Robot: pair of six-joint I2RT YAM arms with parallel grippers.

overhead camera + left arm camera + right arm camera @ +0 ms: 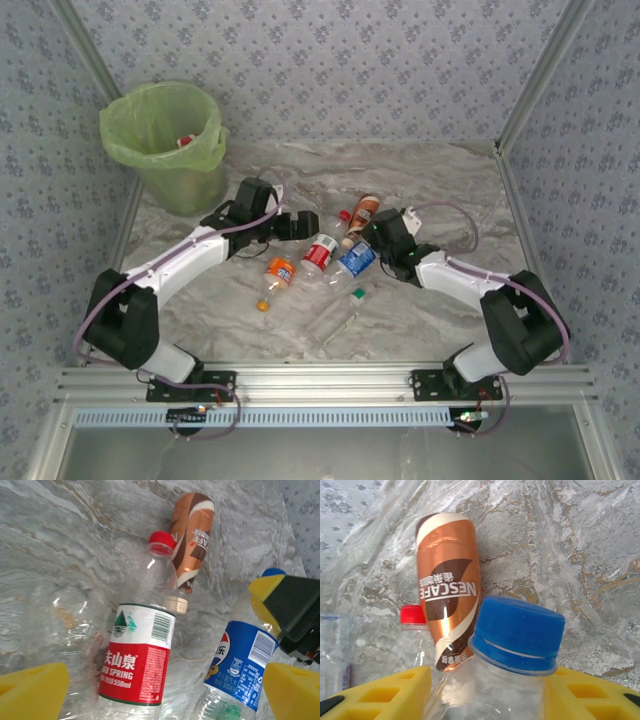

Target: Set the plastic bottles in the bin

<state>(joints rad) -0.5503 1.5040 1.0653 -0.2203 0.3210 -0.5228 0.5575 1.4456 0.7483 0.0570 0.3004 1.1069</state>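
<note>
Judging by the table, the job is barely begun: what looks like one bottle [186, 141] sits in the bin [185, 185], well beyond the left claw [162, 695], and several more lie between the claws. The left claw is wide open and empty, with a red-label bottle [136, 655] on the table beyond its pads. The right claw [487, 680] brackets a blue-capped bottle [517, 630]; whether it grips is unclear.

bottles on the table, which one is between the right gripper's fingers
The blue-capped bottle: its neck sits between the right gripper's yellow fingers; the brown Nescafe bottle lies beyond them.
</note>
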